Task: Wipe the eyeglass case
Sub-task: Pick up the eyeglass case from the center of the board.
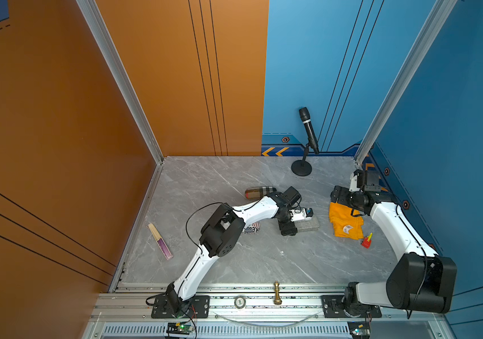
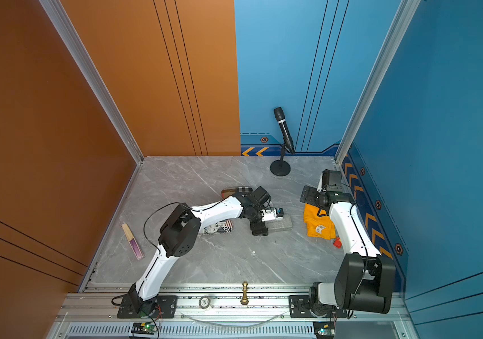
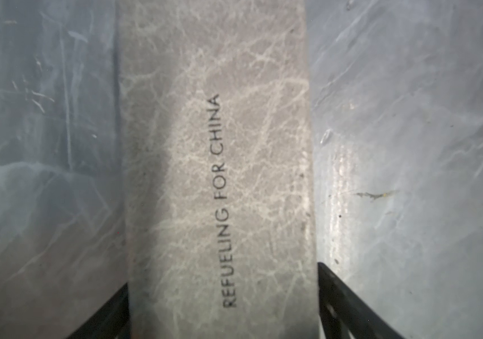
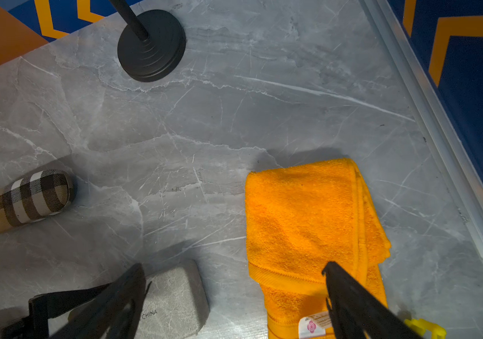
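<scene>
At mid-table the left gripper (image 3: 222,276) pinches the grey eyeglass case (image 3: 219,146), probably steadying it for wiping, while the wide-open right gripper (image 4: 233,265) hovers near the orange towel (image 4: 302,220).

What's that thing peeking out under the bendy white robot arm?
A thing printed with newspaper letters and red-white stripes. The left arm covers part of it, so its whole shape is hidden.

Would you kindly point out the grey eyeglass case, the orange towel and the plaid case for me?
grey eyeglass case (image 3: 219,146): left wrist view, middle of its top face.
orange towel (image 4: 302,217): right wrist view, centre of the folded top.
plaid case (image 4: 28,199): right wrist view, middle of its rounded side.
</scene>
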